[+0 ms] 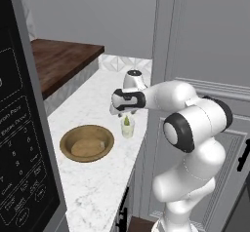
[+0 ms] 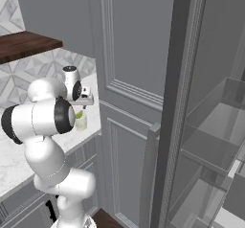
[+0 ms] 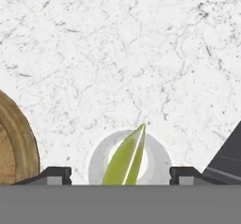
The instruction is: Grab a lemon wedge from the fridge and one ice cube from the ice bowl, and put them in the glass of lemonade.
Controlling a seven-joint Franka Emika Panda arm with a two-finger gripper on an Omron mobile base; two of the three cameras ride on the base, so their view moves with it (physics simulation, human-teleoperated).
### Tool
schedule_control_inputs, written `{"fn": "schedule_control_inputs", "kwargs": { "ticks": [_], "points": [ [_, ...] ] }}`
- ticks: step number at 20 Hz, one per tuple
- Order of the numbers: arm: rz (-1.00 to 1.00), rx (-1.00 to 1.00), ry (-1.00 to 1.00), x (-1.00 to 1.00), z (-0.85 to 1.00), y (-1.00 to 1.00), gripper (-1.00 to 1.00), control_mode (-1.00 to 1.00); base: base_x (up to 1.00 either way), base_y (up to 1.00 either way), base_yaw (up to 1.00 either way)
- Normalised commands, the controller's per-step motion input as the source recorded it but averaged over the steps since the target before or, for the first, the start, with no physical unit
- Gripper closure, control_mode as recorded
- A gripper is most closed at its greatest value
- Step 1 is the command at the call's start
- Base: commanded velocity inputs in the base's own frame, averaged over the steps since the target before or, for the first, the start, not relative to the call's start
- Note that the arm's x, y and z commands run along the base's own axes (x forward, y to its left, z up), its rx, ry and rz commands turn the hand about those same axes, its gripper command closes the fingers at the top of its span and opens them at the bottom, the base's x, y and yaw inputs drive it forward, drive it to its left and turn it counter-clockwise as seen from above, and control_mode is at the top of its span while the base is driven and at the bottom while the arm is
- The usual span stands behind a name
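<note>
The glass of lemonade (image 1: 128, 128) (image 2: 81, 121) stands on the white marble counter (image 1: 93, 187), just right of the ice bowl (image 1: 87, 143) (image 3: 19, 138). My gripper (image 1: 126, 113) (image 2: 82, 105) (image 3: 121, 175) hangs directly over the glass, open, its fingertips (image 3: 59, 173) wide apart on either side. Free between them, the yellow-green lemon wedge (image 3: 126, 159) (image 1: 127, 121) sits point-up inside the glass rim (image 3: 96, 164). I cannot make out an ice cube in the bowl. The fridge (image 2: 215, 145) stands open at the right, glass shelves showing.
A black microwave panel (image 1: 24, 128) fills the left foreground. A dark wooden top (image 1: 63, 58) lies at the back left. A tall grey panelled cabinet (image 1: 195, 46) (image 2: 129, 78) borders the counter's right edge, close to the glass.
</note>
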Motion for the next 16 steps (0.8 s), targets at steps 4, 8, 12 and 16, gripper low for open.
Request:
{"fn": "schedule_control_inputs", "kwargs": {
  "ticks": [4,8,12,16],
  "points": [
    [0.03,0.03,0.00,-0.23,0.07,-0.17,-1.00,-1.00,0.00,0.00,0.00],
    [0.06,0.06,-0.07,-0.59,0.13,-0.08,-1.00,-1.00,0.00,0.00,0.00],
    [0.03,0.08,-0.14,-0.56,0.27,0.00,-1.00,-1.00,0.00,0.00,0.00],
    [0.01,0.13,-0.14,-0.42,0.36,-0.09,-1.00,-1.00,0.00,0.00,0.00]
  ]
}}
